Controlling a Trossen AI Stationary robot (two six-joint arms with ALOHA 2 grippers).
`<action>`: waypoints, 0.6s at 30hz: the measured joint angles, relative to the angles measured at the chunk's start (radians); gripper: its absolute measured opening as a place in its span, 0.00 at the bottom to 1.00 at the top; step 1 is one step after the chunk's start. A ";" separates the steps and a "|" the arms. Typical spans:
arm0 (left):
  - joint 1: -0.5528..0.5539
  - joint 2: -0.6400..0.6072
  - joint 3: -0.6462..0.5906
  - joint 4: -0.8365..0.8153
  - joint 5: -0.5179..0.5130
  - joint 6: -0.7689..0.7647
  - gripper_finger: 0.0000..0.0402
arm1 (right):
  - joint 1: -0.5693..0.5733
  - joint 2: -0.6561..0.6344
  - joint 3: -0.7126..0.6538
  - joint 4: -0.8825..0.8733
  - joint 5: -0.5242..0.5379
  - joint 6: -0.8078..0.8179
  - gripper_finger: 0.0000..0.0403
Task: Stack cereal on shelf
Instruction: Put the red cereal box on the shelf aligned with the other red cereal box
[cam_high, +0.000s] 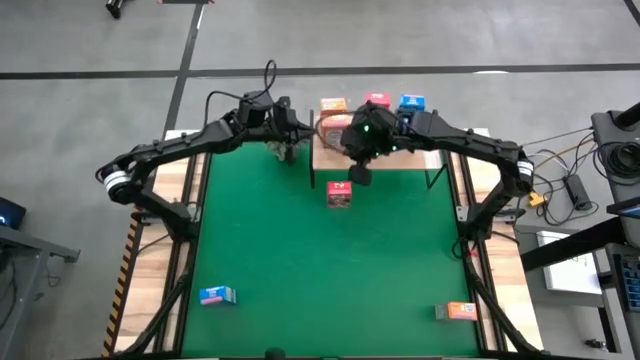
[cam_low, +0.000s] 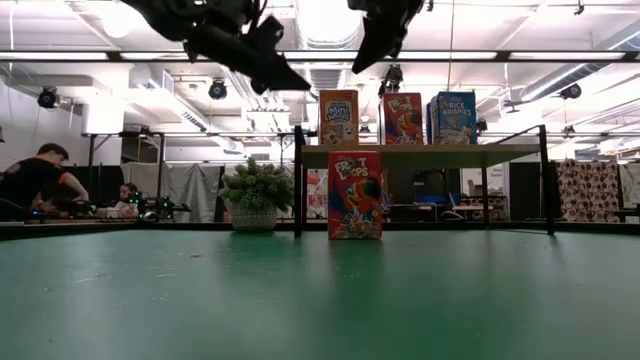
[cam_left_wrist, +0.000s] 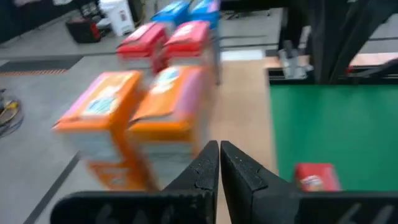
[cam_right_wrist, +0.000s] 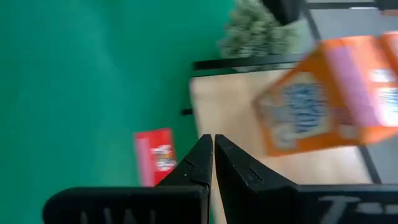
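Both end effectors (cam_left_wrist: 219, 163) (cam_right_wrist: 213, 157) closed, empty; six boxes on shelf (cam_high: 330, 157), three on table.

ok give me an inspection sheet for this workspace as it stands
surface: green table, mostly bare.
job's things: orange, red and blue cereal boxes upright on the shelf; red box standing on the table in front of the shelf; blue box and orange box lying near the front corners.
clutter: small green plant beside the shelf.
grippers: left gripper shut, empty, by the shelf's left end; right gripper shut, empty, above the shelf front.
cables: loose leads on the floor to the right.
surroundings: people seated at a far bench.
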 joint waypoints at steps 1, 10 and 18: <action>-0.015 -0.010 -0.003 -0.002 0.000 0.002 0.00 | 0.018 0.000 -0.007 -0.001 0.000 0.012 0.02; -0.156 -0.077 -0.051 -0.037 0.002 0.019 0.00 | 0.176 -0.027 -0.166 0.072 0.052 0.146 0.02; -0.261 -0.153 -0.120 -0.019 -0.001 -0.020 0.00 | 0.281 -0.062 -0.347 0.182 0.202 0.273 0.02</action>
